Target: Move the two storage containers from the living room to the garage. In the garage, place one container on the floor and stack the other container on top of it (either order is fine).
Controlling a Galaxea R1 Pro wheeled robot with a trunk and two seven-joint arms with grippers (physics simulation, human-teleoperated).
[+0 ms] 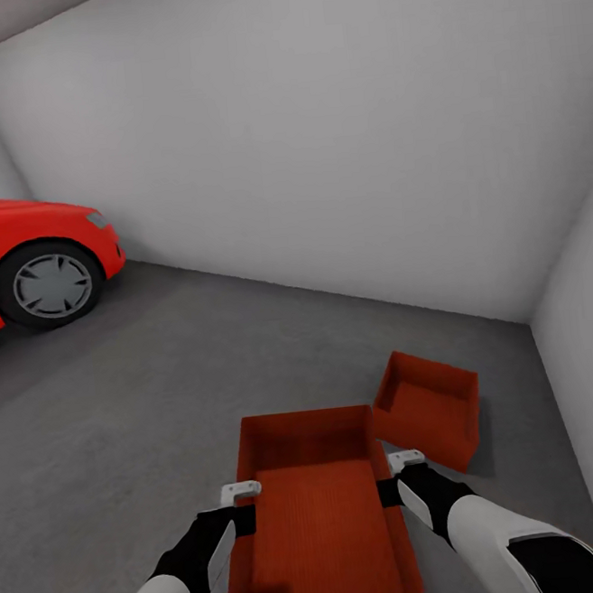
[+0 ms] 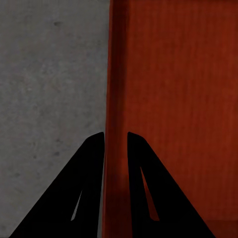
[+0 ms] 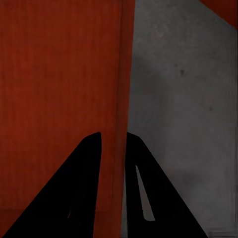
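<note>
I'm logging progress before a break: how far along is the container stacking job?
Both bins are in the garage already: one storage container sits on the concrete floor near the wall. The other container is in hand, with the left tool and right tool each clamped on a side wall. Left to do: carry it over and set it on top of the first.

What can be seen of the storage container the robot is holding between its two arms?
The held storage container is a red-orange, open-topped, shallow rectangular bin of smooth plastic-looking material, empty, with a faintly ribbed bottom. It is held level, lengthwise away from the robot, over the dark grey concrete floor. The left end effector pinches its left long wall and the right end effector its right long wall, a finger on each side of the wall. Its far right corner lies close to the second container, which stands on the floor.
</note>
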